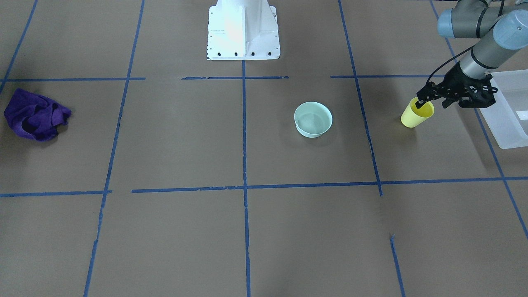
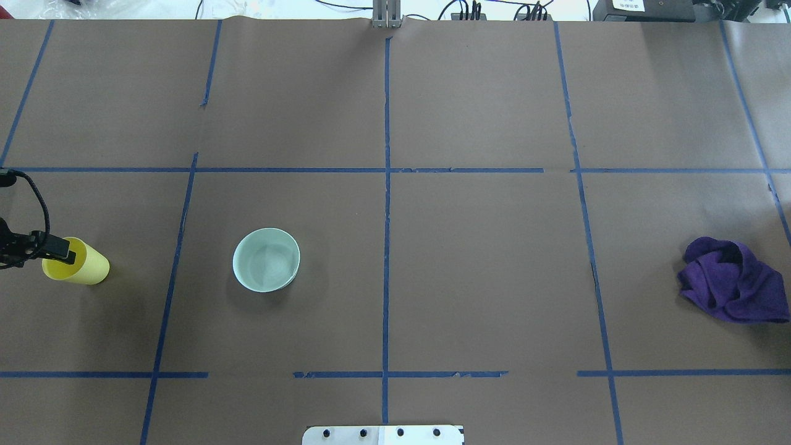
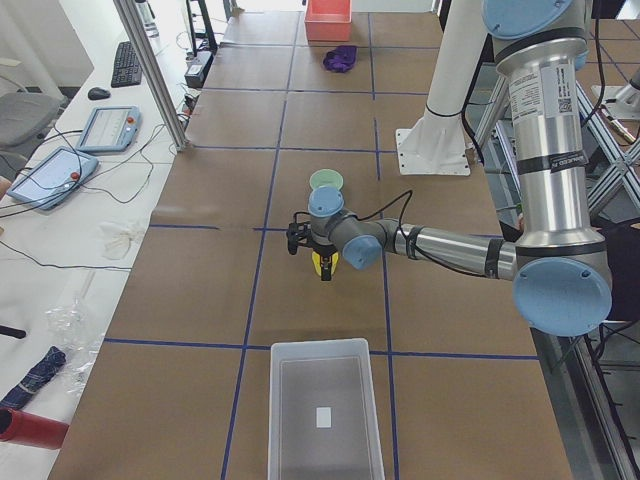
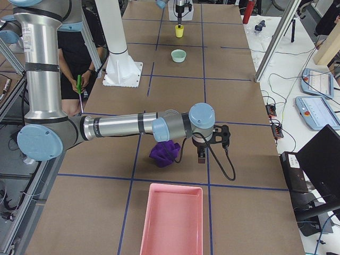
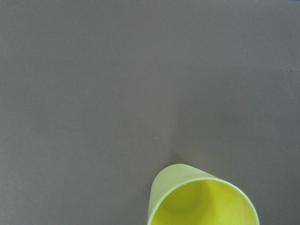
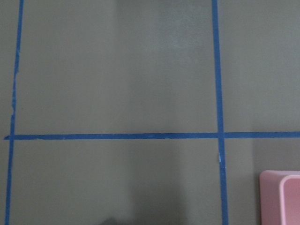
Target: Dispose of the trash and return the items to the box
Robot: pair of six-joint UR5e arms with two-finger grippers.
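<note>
The small yellow cup is at the table's left end, tilted, with its rim at my left gripper. One finger sits inside the rim and the gripper is open. The cup also shows in the overhead view and the left wrist view. The pale mint-green bowl stands upright and empty on the table, apart from the cup. The frosted-white box lies just beyond the left gripper and looks empty. My right gripper hangs beside the purple cloth; I cannot tell if it is open or shut.
The purple cloth lies crumpled at the table's right end. A pink tray sits past it at that end. The white robot base stands at the table's middle back edge. Blue tape lines cross the brown paper.
</note>
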